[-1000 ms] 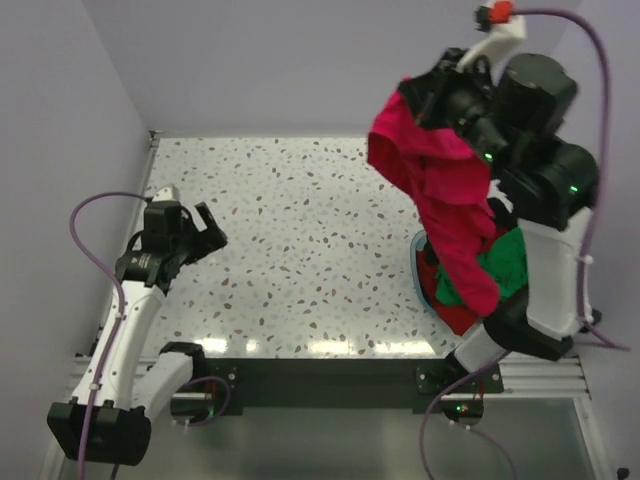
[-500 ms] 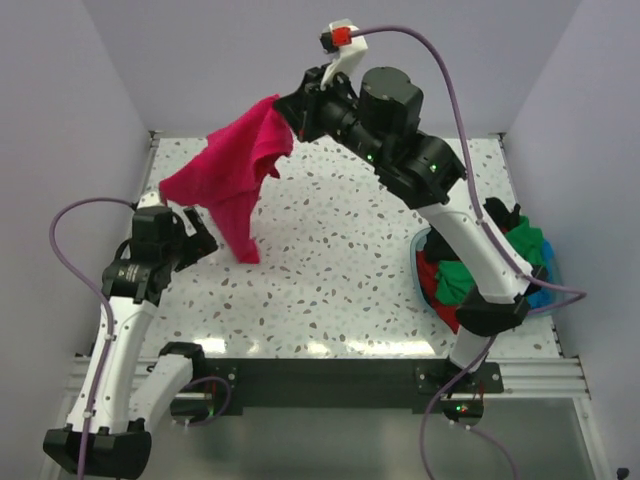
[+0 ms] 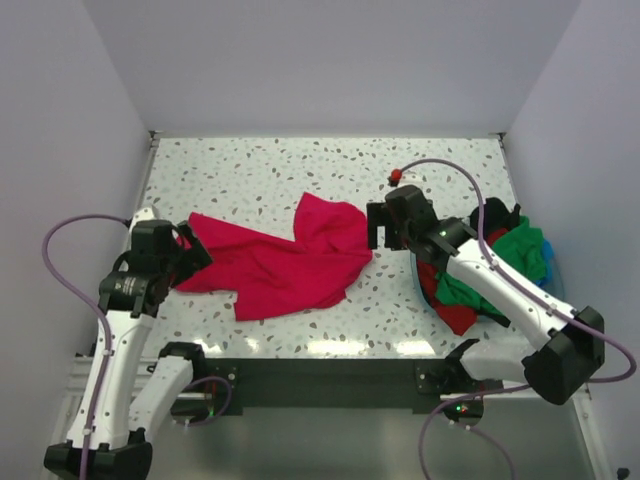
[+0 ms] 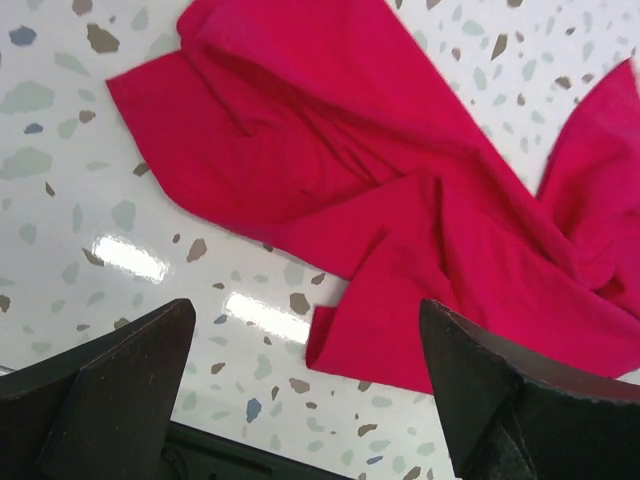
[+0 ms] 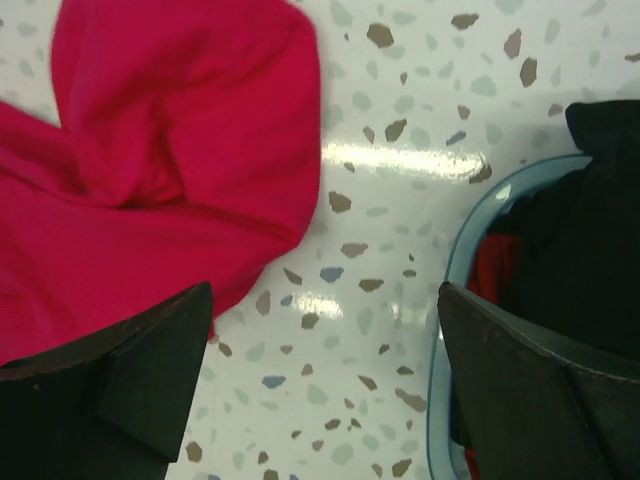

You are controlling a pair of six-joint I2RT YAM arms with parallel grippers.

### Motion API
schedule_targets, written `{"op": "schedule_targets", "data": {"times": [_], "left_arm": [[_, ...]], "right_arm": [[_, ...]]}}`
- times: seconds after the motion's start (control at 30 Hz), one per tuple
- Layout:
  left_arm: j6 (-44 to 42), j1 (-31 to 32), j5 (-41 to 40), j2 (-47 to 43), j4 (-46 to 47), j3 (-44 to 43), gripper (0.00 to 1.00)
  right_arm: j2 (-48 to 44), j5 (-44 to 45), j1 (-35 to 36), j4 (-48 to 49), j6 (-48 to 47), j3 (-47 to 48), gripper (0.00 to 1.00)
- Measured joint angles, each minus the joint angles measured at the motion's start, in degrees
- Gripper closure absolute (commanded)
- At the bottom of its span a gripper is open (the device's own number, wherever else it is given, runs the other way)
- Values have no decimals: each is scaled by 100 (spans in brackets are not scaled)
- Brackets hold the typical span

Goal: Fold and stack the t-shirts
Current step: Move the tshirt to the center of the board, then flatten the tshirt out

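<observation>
Top external: crimson t-shirt loose on counter, both end effectors spread

At the left tip of the crimson t-shirt (image 3: 290,265): left end effector (image 3: 188,252), fingers spread wide, pinching nothing. From the left wrist camera, crimson cloth across the gap between the two dark fingers, with a folded-over corner closest to the lens and speckled counter (image 3: 280,180) on the near side of it. Touching the cloth or just above it: cannot tell.

Crimson t-shirt itself: rumpled and unfolded on the counter, stretched out sideways, one lobe reaching toward the far side, creases and overlapping flaps across the middle.

Just beside the crimson t-shirt's right edge: right end effector (image 3: 371,230), fingers likewise spread apart, nothing between them. From the right wrist camera, the shirt's rounded right lobe next to one finger and bare counter in the gap.

Further right, apart from the crimson t-shirt: light blue basket (image 5: 447,290), its rim curving in beside the other finger. Heaped inside: green t-shirt (image 3: 517,250), red t-shirt (image 3: 455,312) and black t-shirt (image 3: 498,215), all crumpled, the green one spilling toward the side away from the crimson t-shirt, the heap partly hidden by the right arm.
</observation>
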State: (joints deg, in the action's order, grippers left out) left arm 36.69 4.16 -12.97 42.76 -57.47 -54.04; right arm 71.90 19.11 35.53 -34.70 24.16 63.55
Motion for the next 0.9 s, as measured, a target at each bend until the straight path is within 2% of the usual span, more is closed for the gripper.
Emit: {"op": "schedule_targets", "data": {"times": [0.23, 0.33, 0.53, 0.7, 0.9], "left_arm": [[42, 0, 485, 424, 170, 1034, 0], [127, 0, 732, 614, 170, 1377, 0], [476, 0, 1246, 654, 761, 2157, 0], [645, 0, 1484, 1379, 1086, 2629, 0], [732, 4, 1770, 1613, 1611, 2627, 1]], "right_arm": [[-623, -166, 94, -46, 52, -293, 1], [-575, -315, 181, 133, 74, -411, 1], [756, -433, 584, 348, 26, -131, 2], [2050, -560, 581, 474, -131, 1056, 1], [3383, -640, 581, 664, -466, 2623, 1]]}}
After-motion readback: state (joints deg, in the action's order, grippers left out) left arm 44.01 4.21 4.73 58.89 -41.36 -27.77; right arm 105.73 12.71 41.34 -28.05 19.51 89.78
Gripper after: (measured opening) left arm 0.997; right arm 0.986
